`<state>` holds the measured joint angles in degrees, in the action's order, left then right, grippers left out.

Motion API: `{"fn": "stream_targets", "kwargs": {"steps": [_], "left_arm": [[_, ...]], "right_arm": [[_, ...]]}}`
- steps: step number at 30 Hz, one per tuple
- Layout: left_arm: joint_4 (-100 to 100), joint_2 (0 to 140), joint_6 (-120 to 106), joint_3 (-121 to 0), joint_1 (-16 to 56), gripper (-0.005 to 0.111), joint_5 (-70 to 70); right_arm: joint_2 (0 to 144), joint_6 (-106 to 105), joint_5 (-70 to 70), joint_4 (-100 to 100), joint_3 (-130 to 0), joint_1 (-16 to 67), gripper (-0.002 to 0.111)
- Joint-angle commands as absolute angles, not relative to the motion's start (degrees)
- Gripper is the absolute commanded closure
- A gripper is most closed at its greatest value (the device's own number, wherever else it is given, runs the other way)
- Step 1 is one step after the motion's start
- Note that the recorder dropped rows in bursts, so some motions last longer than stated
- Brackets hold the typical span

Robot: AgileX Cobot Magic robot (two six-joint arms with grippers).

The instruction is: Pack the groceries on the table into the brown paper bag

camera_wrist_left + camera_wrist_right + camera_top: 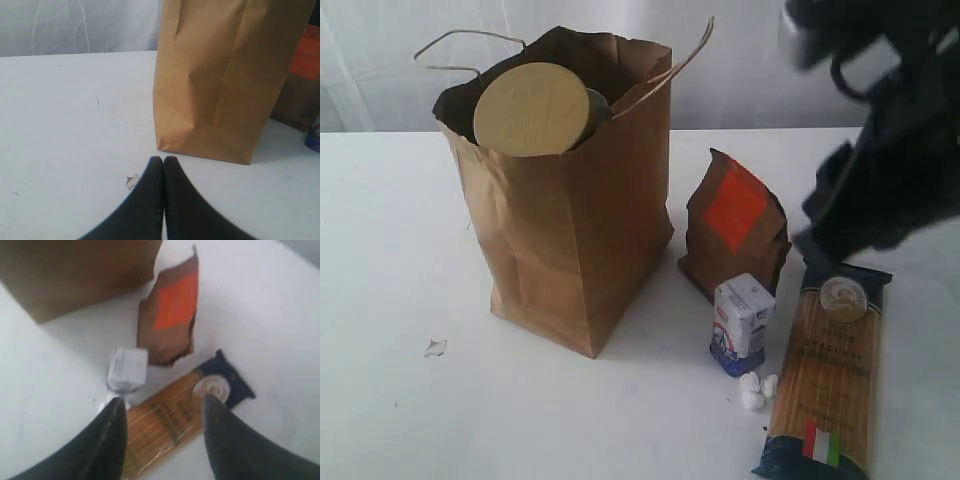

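The brown paper bag [570,220] stands upright on the white table [380,250]. The tan lid of a jar [531,108] shows tilted in its mouth. To the bag's right stand the brown pouch with an orange-red label [735,225] and the small white-blue carton [742,320]. The long spaghetti pack [830,370] lies flat beside them. My right gripper [162,402] hangs open and empty above the spaghetti pack [170,415]. My left gripper [163,159] is shut on nothing, low over the table just short of the bag's base [210,145].
A small torn paper scrap [436,347] lies on the table left of the bag. A few small white lumps [757,390] sit between the carton and the spaghetti pack. The dark right arm [895,160] fills the upper right. A pale curtain hangs behind.
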<state>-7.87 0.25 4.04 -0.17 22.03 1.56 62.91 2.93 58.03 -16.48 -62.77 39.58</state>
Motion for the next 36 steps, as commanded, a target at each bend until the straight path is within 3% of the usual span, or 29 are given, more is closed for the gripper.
{"fn": "stream_targets", "kwargs": {"steps": [1, 11, 26, 36], "left_arm": [[-7.82, 0.0, 4.14, 0.0, 21.93, 0.107, 1.57], [-7.82, 0.0, 4.14, 0.0, 21.93, 0.107, 1.57], [-7.82, 0.0, 4.14, 0.0, 21.93, 0.107, 1.57], [-7.82, 0.0, 4.14, 0.0, 21.93, 0.107, 1.57]], "right_arm": [[61.69, 2.63, 57.42, -8.82, -52.63, 39.24, 0.068], [68.63, -2.57, 43.83, 0.42, -41.44, 39.24, 0.07], [90.07, -2.7, 29.4, -1.29, -41.23, 39.24, 0.07], [92.7, -2.7, 27.6, -3.42, -41.55, 35.87, 0.07]]}}
